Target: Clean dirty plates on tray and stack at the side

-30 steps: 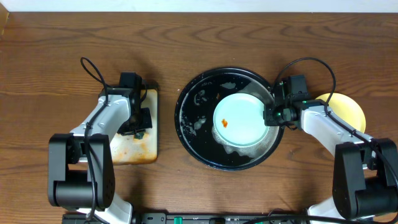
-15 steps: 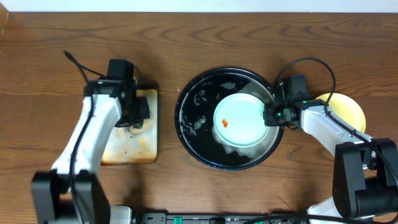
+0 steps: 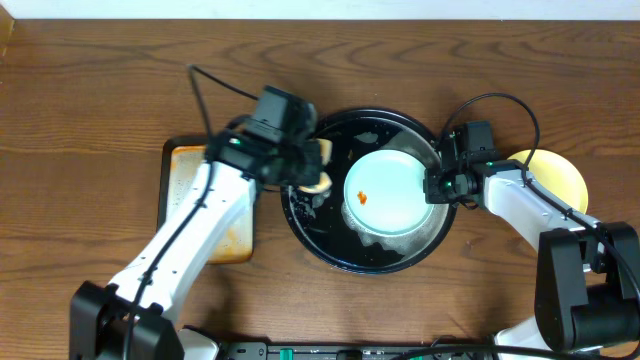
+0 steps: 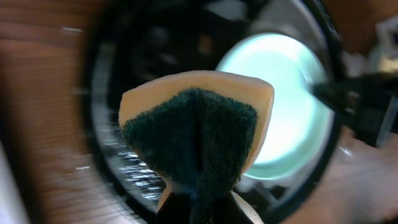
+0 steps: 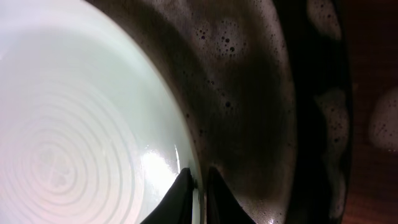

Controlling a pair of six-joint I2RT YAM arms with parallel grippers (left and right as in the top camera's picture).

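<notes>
The black round tray (image 3: 310, 232) holds soapy water and a mint-blue plate (image 3: 390, 195) with a small orange smear. My right gripper (image 3: 436, 187) is shut on that plate's right rim (image 5: 198, 186). My left gripper (image 3: 312, 172) is shut on a yellow sponge with a dark green scouring face (image 4: 196, 127), held over the tray's left part, left of the plate (image 4: 280, 99). A pale yellow plate (image 3: 560, 172) lies on the table right of the tray.
A rectangular orange-stained metal pan (image 3: 200, 200) lies left of the tray, partly under my left arm. Foam clings to the tray's inner wall (image 5: 249, 74). The right arm's cable loops above the tray's right side.
My left arm has swung right from the stained pan, carrying the sponge over the tray's left side. The right gripper and the plate have not moved.
</notes>
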